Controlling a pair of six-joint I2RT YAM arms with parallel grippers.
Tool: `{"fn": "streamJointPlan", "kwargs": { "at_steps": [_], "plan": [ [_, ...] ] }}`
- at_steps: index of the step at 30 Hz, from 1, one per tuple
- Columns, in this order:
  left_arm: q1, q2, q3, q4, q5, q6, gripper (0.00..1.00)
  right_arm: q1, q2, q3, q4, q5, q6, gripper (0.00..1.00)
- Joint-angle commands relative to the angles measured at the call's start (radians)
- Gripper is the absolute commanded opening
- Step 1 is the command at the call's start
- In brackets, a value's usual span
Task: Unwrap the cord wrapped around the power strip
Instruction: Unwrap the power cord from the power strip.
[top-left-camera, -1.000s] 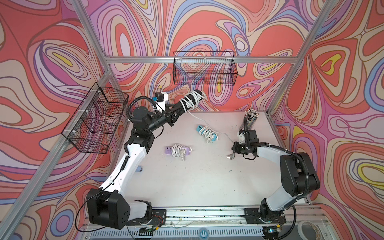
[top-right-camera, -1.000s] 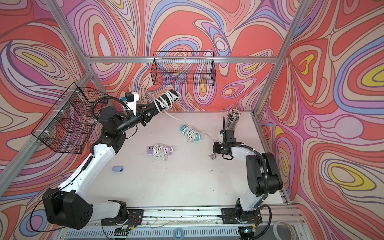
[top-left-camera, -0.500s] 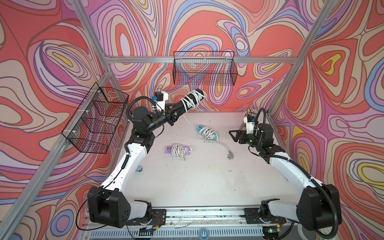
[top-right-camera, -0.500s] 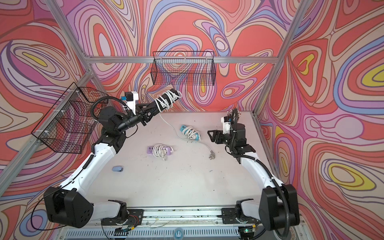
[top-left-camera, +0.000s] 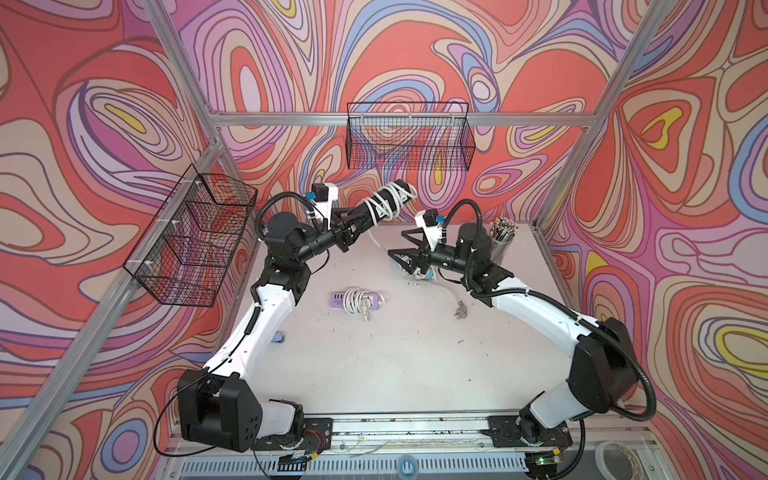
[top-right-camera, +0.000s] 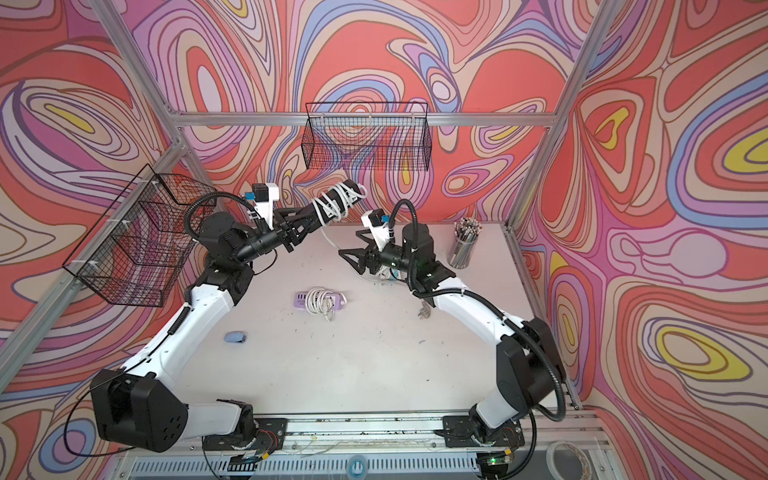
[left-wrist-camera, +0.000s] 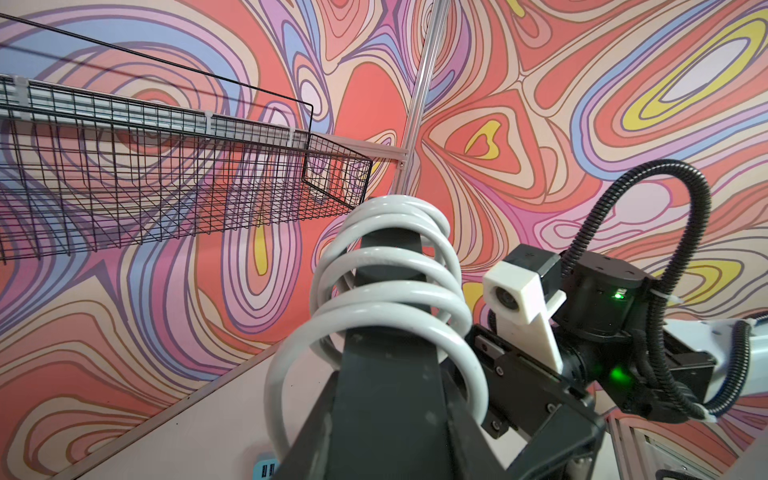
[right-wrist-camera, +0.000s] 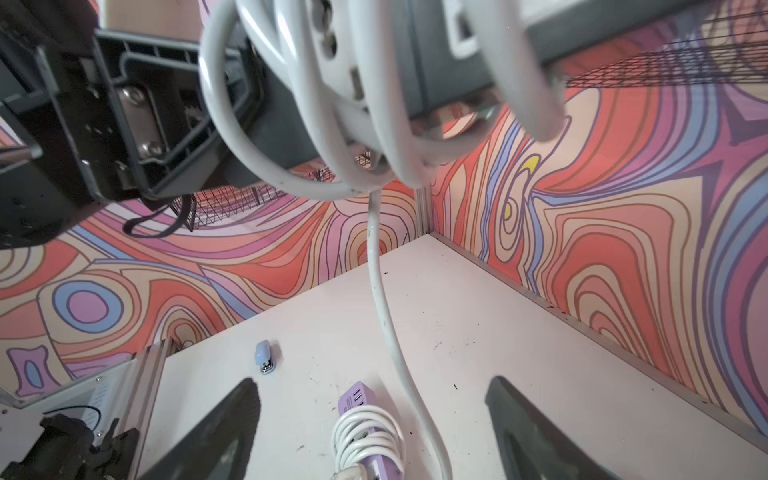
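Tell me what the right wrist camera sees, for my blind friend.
Close overhead, the left end effector holds a dark power strip wound with white cord, one strand hanging down toward the table. Below, the open right end effector frames a wrapped purple strip, with a blue stapler nearby.

- Black wire basket (top-left-camera: 409, 137) hung on rear wall (top-left-camera: 291, 62); shown in both top views and in left wrist view (left-wrist-camera: 166, 187).
- Second wire basket (top-left-camera: 191, 241), split into compartments, fixed to slanted frame bar at left side.
- Cup of pencils (top-right-camera: 463, 245) stood upright at far right corner of white table (top-left-camera: 374, 365).
- Small blue stapler (top-right-camera: 235, 337) laid near table's left edge, well apart from cup.
- Roll of tape (top-right-camera: 569, 457) seen off table, at near right corner.
- Walls covered in swirled red, pink and purple pattern.
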Motion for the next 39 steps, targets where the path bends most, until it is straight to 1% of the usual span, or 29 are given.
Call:
{"fn": "streamJointPlan", "kwargs": {
  "at_steps": [1,9,12,13,14,15,16,17,19,20,23,26,30,35,39],
  "plan": [
    [0.002,-0.010,0.039,0.101,0.018,-0.014,0.00,0.025,0.061,0.051,0.070,0.011,-0.049,0.88],
    [0.002,-0.012,0.042,0.099,0.024,-0.012,0.00,0.071,0.155,0.073,0.137,0.020,-0.037,0.86],
    [0.002,-0.011,0.041,0.099,0.025,-0.014,0.00,0.076,0.173,0.078,0.165,0.033,-0.025,0.81],
    [0.002,-0.011,0.042,0.101,0.026,-0.016,0.00,0.075,0.192,0.080,0.171,0.035,-0.023,0.78],
    [0.002,-0.011,0.042,0.102,0.028,-0.017,0.00,0.075,0.198,0.083,0.171,0.038,-0.022,0.71],
    [0.002,-0.012,0.042,0.103,0.027,-0.016,0.00,0.075,0.203,0.088,0.167,0.037,-0.023,0.61],
    [0.003,-0.013,0.042,0.101,0.026,-0.015,0.00,0.075,0.207,0.093,0.163,0.035,-0.023,0.46],
    [0.002,-0.014,0.041,0.100,0.026,-0.013,0.00,0.076,0.207,0.091,0.160,0.037,-0.022,0.30],
    [0.002,-0.018,0.041,0.096,0.024,-0.008,0.00,0.075,0.205,0.085,0.157,0.045,-0.020,0.08],
    [0.002,-0.019,0.041,0.096,0.023,-0.008,0.00,0.075,0.205,0.081,0.155,0.047,-0.019,0.00],
    [0.005,-0.025,0.041,0.095,0.023,-0.006,0.00,0.074,0.188,0.053,0.156,0.064,-0.016,0.00],
    [0.004,-0.028,0.042,0.094,0.027,-0.007,0.00,0.068,0.159,0.011,0.165,0.110,-0.013,0.00],
    [0.003,-0.020,0.052,0.112,0.056,-0.039,0.00,0.008,0.110,-0.017,0.166,0.139,0.016,0.00],
    [-0.008,0.028,0.087,0.142,0.156,-0.109,0.00,-0.103,0.088,0.022,0.144,0.141,0.051,0.00],
    [-0.037,0.052,0.115,0.089,0.214,-0.088,0.00,-0.172,0.099,0.119,0.092,0.129,0.039,0.00]
  ]
}}
